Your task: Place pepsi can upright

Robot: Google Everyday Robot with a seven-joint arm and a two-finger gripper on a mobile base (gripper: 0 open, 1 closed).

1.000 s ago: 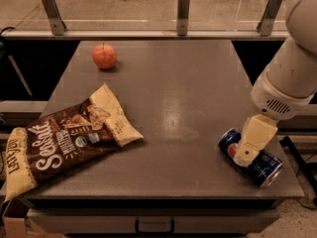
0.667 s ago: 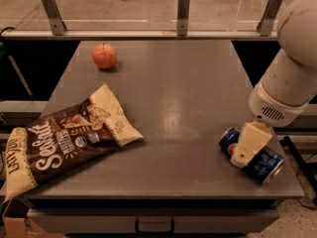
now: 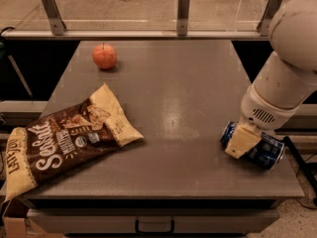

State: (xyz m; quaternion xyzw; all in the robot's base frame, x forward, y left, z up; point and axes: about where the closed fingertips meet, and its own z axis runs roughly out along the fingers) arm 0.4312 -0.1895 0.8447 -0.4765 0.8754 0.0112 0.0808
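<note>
The pepsi can point(image 3: 265, 151) is dark blue with silver ends. It lies on its side near the front right corner of the grey table point(image 3: 188, 98). Its left end point(image 3: 228, 132) points toward the table's middle. My gripper point(image 3: 241, 142) hangs from the white arm point(image 3: 285, 83) at the right. It sits down over the middle of the can, with a cream part covering the can's body. The can rests on the table surface.
A red apple point(image 3: 104, 56) sits at the back left. A brown and cream snack bag point(image 3: 64, 138) lies at the front left, reaching the table's edge. A railing with metal posts point(image 3: 183, 6) runs behind the table. The can is close to the right edge.
My gripper has moved a little left and down over the lying can. The can has shifted slightly back and turned a little. The apple and bag have not moved.
</note>
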